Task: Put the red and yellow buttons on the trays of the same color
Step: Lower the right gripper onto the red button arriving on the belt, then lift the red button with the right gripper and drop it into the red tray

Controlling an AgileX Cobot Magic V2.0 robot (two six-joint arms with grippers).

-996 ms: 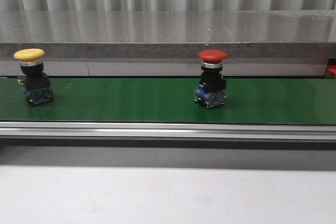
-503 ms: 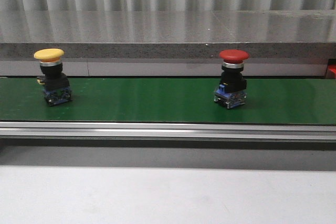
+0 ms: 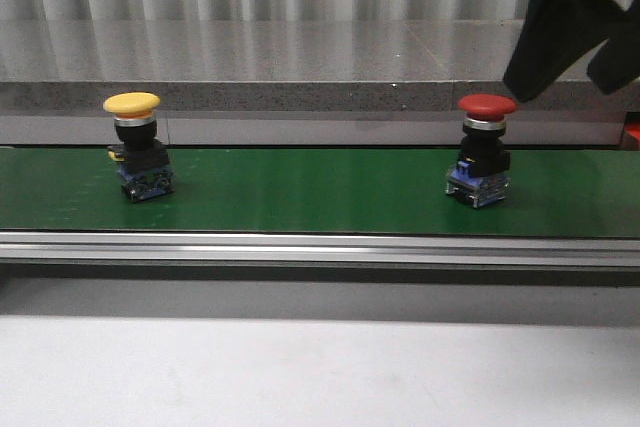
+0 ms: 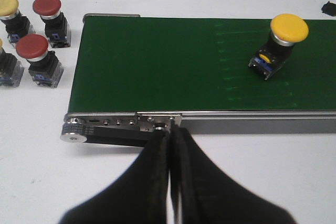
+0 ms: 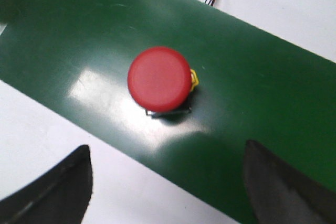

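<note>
A yellow button (image 3: 132,104) stands upright on the left part of the green belt (image 3: 300,192), and a red button (image 3: 487,104) stands on the right part. My right gripper (image 3: 565,77) hangs open above and just right of the red button. From the right wrist, the red button (image 5: 159,78) lies ahead of the wide-apart fingertips of the right gripper (image 5: 167,146), untouched. My left gripper (image 4: 170,129) is shut on nothing at the belt's near rail, well away from the yellow button (image 4: 289,28). The trays are out of view but for an edge of the red one at the right of the front view.
Spare buttons, among them two red ones (image 4: 47,6) (image 4: 31,46) and a yellow one (image 4: 8,4), stand on the white table past the belt's end. An aluminium rail (image 3: 320,247) edges the belt in front, a grey stone ledge (image 3: 300,92) behind.
Both buttons have travelled to the right along the belt. My right gripper has come into the front view at the top right, above the red button.
</note>
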